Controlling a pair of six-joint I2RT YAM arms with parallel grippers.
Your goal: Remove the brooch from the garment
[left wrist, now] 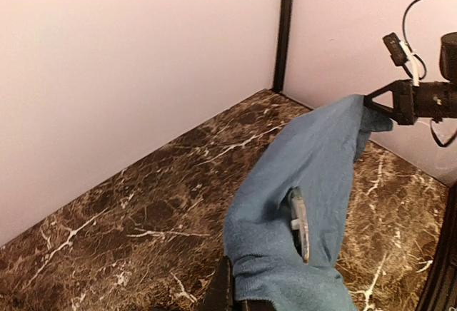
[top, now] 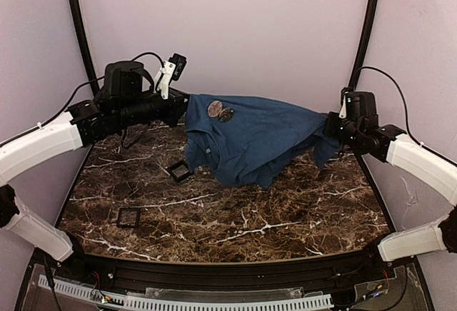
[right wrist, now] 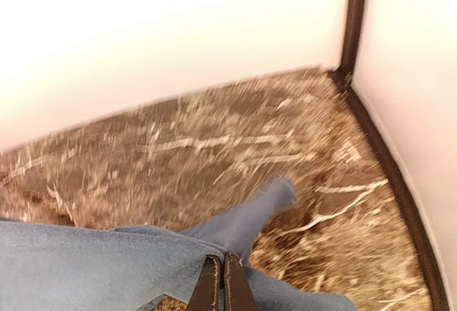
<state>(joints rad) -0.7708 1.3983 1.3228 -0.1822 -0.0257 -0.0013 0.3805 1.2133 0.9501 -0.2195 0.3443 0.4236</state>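
The blue garment (top: 250, 140) hangs stretched between my two grippers above the marble table (top: 235, 218). The brooch (top: 214, 108) is a small pale greyish round piece pinned near the cloth's top left, with a darker round piece (top: 227, 115) beside it. In the left wrist view the brooch (left wrist: 300, 225) shows edge-on on the garment (left wrist: 314, 161). My left gripper (top: 183, 111) is shut on the cloth's left end, also in its wrist view (left wrist: 246, 302). My right gripper (top: 330, 127) is shut on the right end (right wrist: 223, 282) of the garment (right wrist: 86, 268).
Two small black square trays lie on the table: one (top: 180, 172) under the cloth's left part, one (top: 128, 217) nearer the front left. Pale walls with black corner posts (top: 78, 26) enclose the back and sides. The right wrist view is motion-blurred.
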